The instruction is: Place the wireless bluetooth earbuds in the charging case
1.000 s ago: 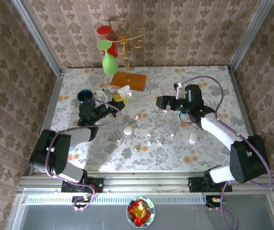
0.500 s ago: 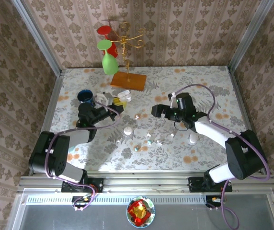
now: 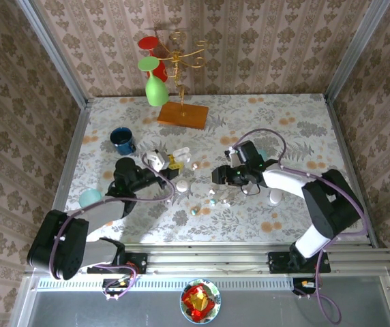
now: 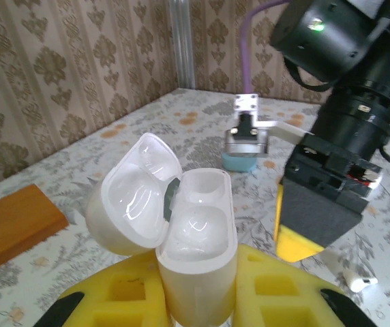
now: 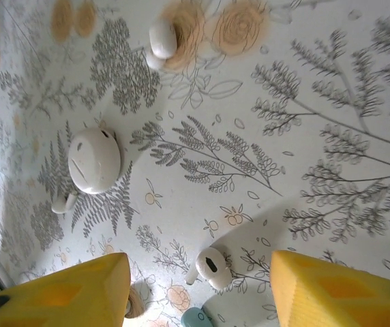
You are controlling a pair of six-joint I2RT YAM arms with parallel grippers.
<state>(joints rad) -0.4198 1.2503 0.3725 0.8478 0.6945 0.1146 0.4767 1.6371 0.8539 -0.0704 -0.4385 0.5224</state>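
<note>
- At counter (image 3: pixel 297 129) centre: L hand (image 3: pixel 173 162) is clamped on the open charging case (image 4: pixel 196 252), held upright betw. its yellow fingers (image 4: pixel 297 286), lid swung to 9 o'clock in left wrist view.
- R hand (image 5: pixel 198 293) sits at 3 o'clock of L hand in top view, low over counter, fingers apart, gripping nothing.
- White earbud (image 5: pixel 208 267) lies on counter betw. R fingers, touching neither.
- Closed white case (image 5: pixel 94 160) at 10 o'clock of it; second earbud (image 5: pixel 161 39) toward 12 o'clock.
</note>
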